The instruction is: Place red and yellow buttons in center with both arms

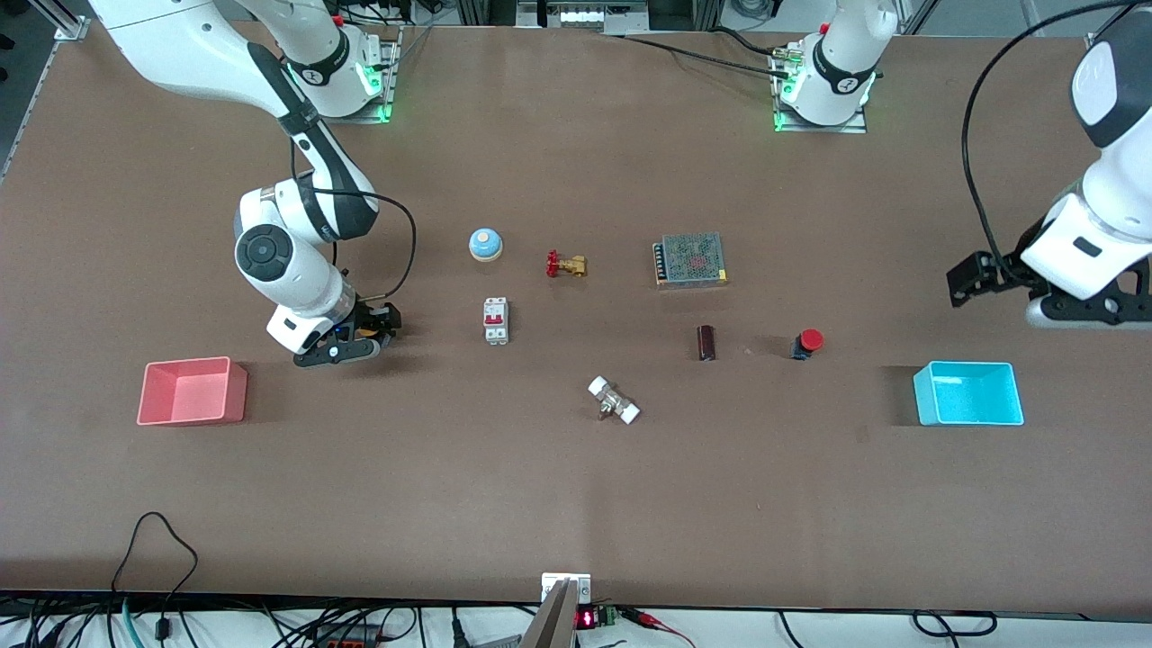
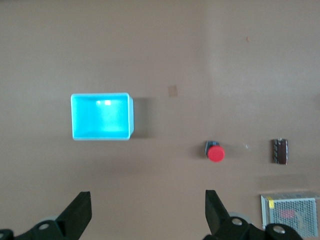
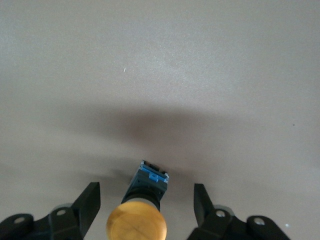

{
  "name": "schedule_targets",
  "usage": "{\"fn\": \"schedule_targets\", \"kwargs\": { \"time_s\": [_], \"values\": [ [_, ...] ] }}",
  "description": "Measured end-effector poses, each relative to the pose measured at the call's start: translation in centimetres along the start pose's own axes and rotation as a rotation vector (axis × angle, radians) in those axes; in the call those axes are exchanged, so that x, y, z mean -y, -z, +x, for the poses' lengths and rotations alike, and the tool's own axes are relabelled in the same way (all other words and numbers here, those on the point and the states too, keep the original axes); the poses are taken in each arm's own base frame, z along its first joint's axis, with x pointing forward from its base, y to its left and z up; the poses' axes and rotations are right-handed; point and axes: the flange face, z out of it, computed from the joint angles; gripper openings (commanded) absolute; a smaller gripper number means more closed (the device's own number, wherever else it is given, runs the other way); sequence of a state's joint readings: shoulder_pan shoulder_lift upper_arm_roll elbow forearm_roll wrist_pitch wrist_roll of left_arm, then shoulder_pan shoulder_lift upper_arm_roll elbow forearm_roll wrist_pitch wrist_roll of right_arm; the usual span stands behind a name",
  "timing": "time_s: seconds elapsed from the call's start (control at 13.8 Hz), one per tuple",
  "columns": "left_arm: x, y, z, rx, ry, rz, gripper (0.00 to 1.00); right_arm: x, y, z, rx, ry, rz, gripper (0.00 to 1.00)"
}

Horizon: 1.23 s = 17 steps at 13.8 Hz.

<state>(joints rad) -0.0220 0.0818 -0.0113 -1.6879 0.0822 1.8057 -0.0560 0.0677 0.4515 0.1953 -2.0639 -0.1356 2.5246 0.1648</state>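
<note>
The red button (image 1: 810,340) lies on the brown tabletop (image 1: 594,486) beside the cyan bin, toward the left arm's end; it also shows in the left wrist view (image 2: 215,153). My left gripper (image 1: 1080,313) hangs high over that end of the table, open and empty (image 2: 147,200). The yellow button (image 3: 137,220) stands upright on the table, between the open fingers of my right gripper (image 3: 146,192), which do not touch it. In the front view the right gripper (image 1: 360,337) is low at the table beside the pink bin and hides the yellow button.
A pink bin (image 1: 192,391) stands at the right arm's end and a cyan bin (image 1: 968,393) at the left arm's end. In the middle lie a blue bell (image 1: 485,243), brass valve (image 1: 566,265), circuit breaker (image 1: 496,319), power supply (image 1: 690,259), dark cylinder (image 1: 706,343) and white fitting (image 1: 614,400).
</note>
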Motion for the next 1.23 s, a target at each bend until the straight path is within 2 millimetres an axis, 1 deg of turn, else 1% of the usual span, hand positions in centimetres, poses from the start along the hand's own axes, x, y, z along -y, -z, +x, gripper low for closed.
{"fn": "schedule_targets", "kwargs": {
  "time_s": [0.07, 0.14, 0.22, 0.29, 0.36, 0.51, 0.58, 0.72, 0.87, 1.01, 1.09, 1.16, 1.23],
  "values": [
    [0.0, 0.4, -0.3, 0.0, 0.006, 0.0, 1.0, 0.0, 0.4, 0.3, -0.012, -0.001, 0.0, 1.0],
    [0.0, 0.5, -0.3, -0.003, 0.008, 0.0, 1.0, -0.1, 1.3, 0.9, -0.029, -0.002, 0.0, 1.0],
    [-0.1, 0.5, -0.2, -0.004, 0.009, 0.0, 1.0, -0.2, 2.5, 1.4, -0.045, -0.004, -0.003, 1.0],
    [-0.2, 0.7, -0.1, -0.009, 0.008, -0.001, 1.0, -0.4, 4.3, 2.0, -0.052, -0.008, -0.011, 1.0],
    [-0.5, 1.0, -0.1, -0.011, 0.006, -0.001, 1.0, -0.7, 6.6, 2.5, -0.053, -0.017, -0.019, 1.0],
    [-0.9, 1.2, -0.1, -0.008, 0.0, -0.001, 1.0, -2.0, 12.5, 3.3, -0.043, -0.091, 0.008, 1.0],
    [-1.0, 1.3, -0.1, -0.009, -0.002, -0.001, 1.0, -3.2, 15.9, 3.4, -0.037, -0.133, 0.026, 1.0],
    [-1.0, 1.2, -0.1, -0.006, -0.002, -0.002, 1.0, -6.3, 22.4, 2.9, -0.032, -0.196, 0.029, 1.0],
    [-1.1, 1.1, -0.1, -0.004, -0.002, -0.003, 1.0, -9.4, 27.7, 1.8, -0.031, -0.239, 0.015, 1.0],
    [-1.0, 1.1, -0.1, -0.002, -0.002, -0.003, 1.0, -12.2, 32.3, 0.5, -0.042, -0.264, 0.002, 1.0],
    [-0.9, 1.0, -0.1, -0.002, -0.005, -0.003, 1.0, -13.1, 34.1, -0.2, -0.041, -0.272, -0.002, 1.0],
    [-0.9, 1.1, -0.1, -0.002, -0.009, -0.004, 1.0, -13.5, 35.5, -0.9, -0.032, -0.278, -0.004, 1.0],
    [-1.0, 1.2, -0.1, -0.003, -0.015, -0.007, 1.0, -13.5, 36.6, -1.7, -0.025, -0.281, -0.006, 1.0]
  ]
}}
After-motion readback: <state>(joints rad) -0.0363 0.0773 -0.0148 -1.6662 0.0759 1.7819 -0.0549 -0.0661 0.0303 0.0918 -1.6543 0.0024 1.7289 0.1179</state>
